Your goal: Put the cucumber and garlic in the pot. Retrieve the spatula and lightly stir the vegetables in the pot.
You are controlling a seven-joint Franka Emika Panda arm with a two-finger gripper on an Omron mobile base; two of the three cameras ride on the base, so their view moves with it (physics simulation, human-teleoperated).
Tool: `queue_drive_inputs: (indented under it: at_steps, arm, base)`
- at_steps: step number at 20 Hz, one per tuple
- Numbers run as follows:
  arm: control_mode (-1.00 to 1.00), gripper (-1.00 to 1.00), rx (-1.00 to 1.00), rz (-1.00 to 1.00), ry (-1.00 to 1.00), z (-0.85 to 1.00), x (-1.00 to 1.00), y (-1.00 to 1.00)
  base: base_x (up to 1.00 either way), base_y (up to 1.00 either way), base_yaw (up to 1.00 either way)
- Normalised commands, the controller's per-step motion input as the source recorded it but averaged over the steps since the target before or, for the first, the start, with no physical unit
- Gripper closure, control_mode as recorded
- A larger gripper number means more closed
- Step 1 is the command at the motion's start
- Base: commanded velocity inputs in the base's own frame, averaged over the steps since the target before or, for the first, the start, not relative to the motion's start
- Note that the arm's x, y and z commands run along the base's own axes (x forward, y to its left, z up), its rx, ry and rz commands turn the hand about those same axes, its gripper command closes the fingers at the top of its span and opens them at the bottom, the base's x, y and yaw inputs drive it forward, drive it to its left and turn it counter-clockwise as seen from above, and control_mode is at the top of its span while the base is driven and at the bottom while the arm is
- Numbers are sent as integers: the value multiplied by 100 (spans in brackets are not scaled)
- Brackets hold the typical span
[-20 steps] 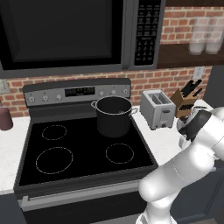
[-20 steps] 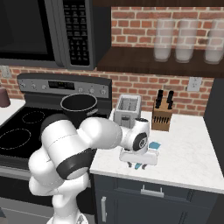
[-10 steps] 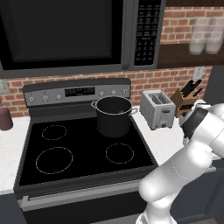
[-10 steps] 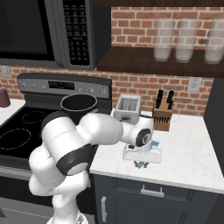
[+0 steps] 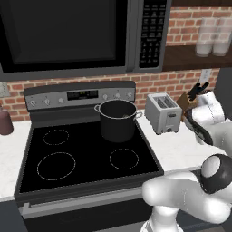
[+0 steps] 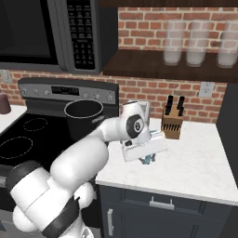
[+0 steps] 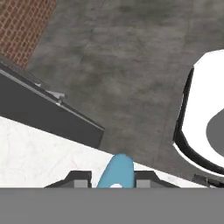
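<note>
My gripper [image 6: 145, 157] hangs low over the white counter [image 6: 195, 158] to the right of the stove, shut on the blue handle of the spatula [image 6: 149, 161]. In the hand view the blue handle [image 7: 117, 169] sticks up between the two dark fingertips [image 7: 79, 178] of the gripper [image 7: 113, 179]. I cannot tell whether the spatula rests on the counter. The dark-grey pot [image 5: 117, 120] stands on the back right burner, also seen left of my arm [image 6: 84, 117]. The cucumber and garlic are out of view.
A silver toaster [image 5: 163, 113] stands just right of the stove, and a knife block [image 6: 172, 123] sits by the brick wall. The black stovetop [image 5: 86, 156] lies left. Glasses line the shelf [image 6: 186, 67] above. The counter's front edge [image 7: 65, 144] is close.
The jaws have closed onto the blue spatula handle. The hand has lifted a little over the counter, tilting markedly.
</note>
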Motion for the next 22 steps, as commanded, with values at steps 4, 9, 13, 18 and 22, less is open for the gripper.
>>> queue_drive_inputs:
  at_steps: [4, 9, 13, 18, 22]
  arm:
    - [-100, 100, -47, 54, -3, 100, -52, 41]
    - [-100, 100, -33, 44, 1, 100, -6, 39]
    - [-100, 100, -28, 41, 14, 100, 0, 60]
    - [-100, 100, -23, 35, 19, 100, 12, 55]
    - [-100, 100, -17, 22, 19, 100, 26, 35]
  base:
    - [0, 0, 0]
    - [0, 0, 0]
    - [0, 0, 0]
    - [0, 0, 0]
    - [0, 0, 0]
